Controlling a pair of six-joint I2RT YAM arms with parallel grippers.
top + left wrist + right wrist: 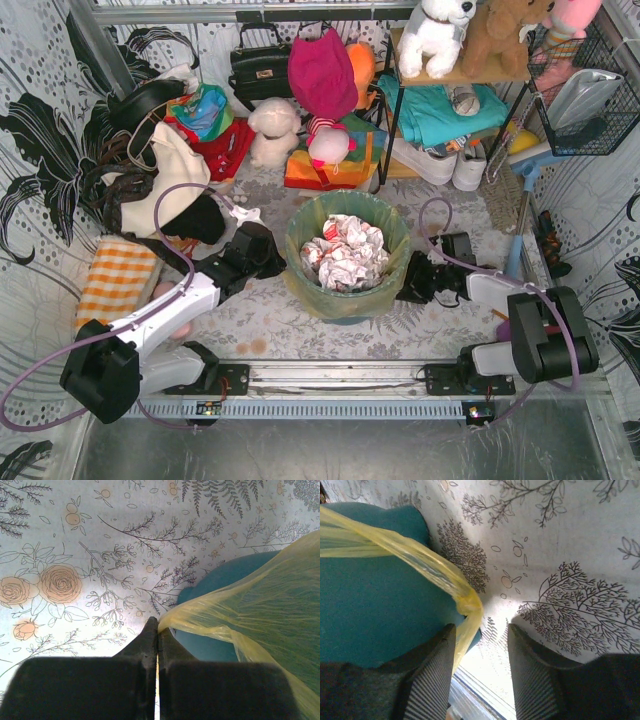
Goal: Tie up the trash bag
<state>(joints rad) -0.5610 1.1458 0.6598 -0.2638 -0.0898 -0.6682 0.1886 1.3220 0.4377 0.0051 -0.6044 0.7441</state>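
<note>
From above, the trash bag (pixel 300 232) stands upright mid-tabletop, lining a round teal bin (pixel 348 316), its mouth open upward over crumpled white paper (pixel 345 252). The left fingers (pixel 268 250) and right fingers (pixel 418 278) flank its rim.

At the left wrist, the left fingers (pixel 145 645) are pressed together, pinching a corner of thin, crinkly yellow film (pixel 250 600) that stretches rightward over the smooth bin (pixel 215 585).

At the right wrist, the right fingers (pixel 432 670) are spread apart. A twisted strand of film (pixel 430 565) runs from the far left down beside one ribbed pad.

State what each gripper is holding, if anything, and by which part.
The left gripper pinches a pulled-out edge of the thin translucent yellow-green plastic trash bag. The right gripper is open, holding nothing.
</note>
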